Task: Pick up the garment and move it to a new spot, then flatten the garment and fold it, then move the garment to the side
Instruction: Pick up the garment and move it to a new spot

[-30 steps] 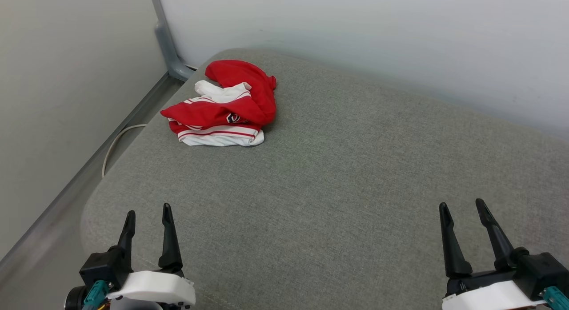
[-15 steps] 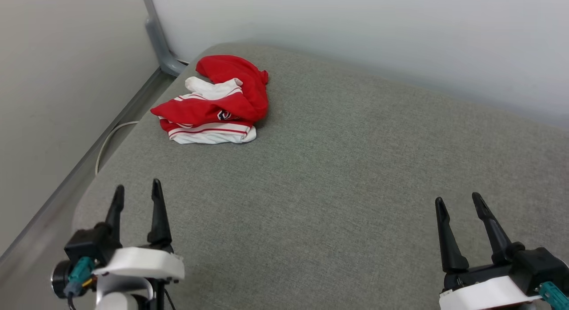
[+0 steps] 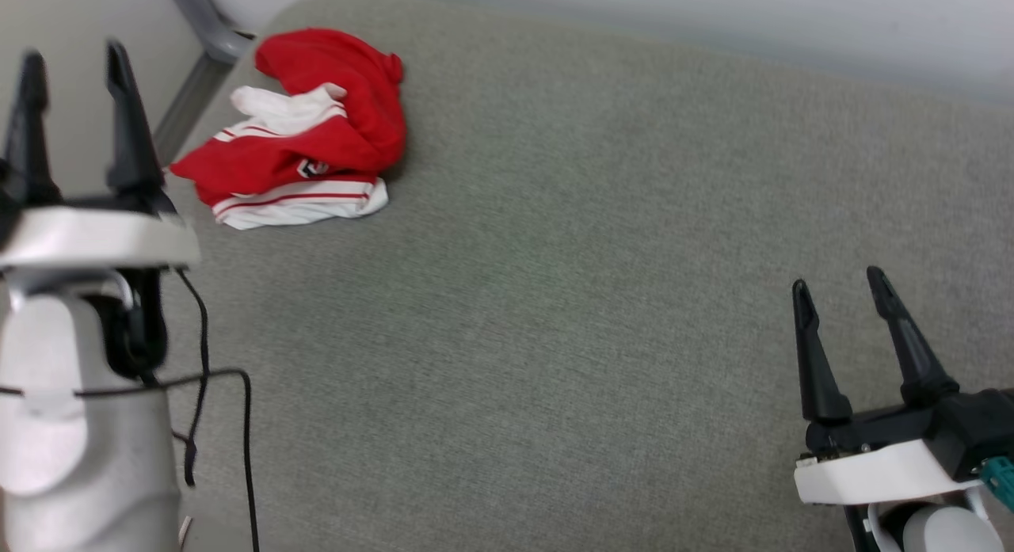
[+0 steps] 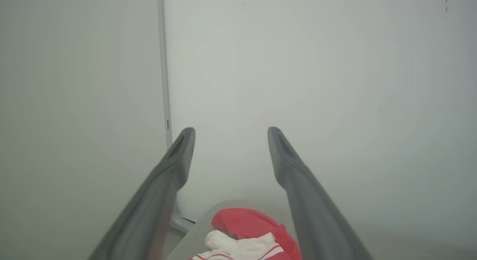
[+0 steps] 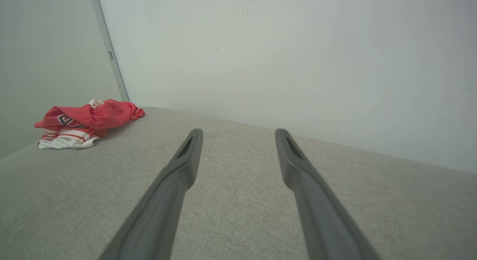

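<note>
**A:** What's biggest here?

**B:** Two pale walls [image 5: 298, 47] that meet at a grey post [image 3: 198, 29]. Below them is a wide grey cushion [image 3: 554, 298]. Its far edge runs along the wall and its far left corner rounds off by the post.

**A:** And the garment?

**B:** The garment [image 3: 301, 140] lies bunched at that far left corner, red over white striped trim. The right wrist view shows it side-on as a low heap. The left wrist view catches just its top, low between that arm's fingers, with wall beyond.

**A:** Room to move?

**B:** Plenty. Bare cushion runs from the heap across to the right.

**A:** The claws?

**B:** The left claw [image 3: 74, 53] stands high at the head view's left edge, left of the garment, spread and empty. The right claw [image 3: 837, 280] sits low right, well apart from it, also spread and empty. The head view also shows a thin black cable [image 3: 245, 425] hanging by the left forearm.
</note>
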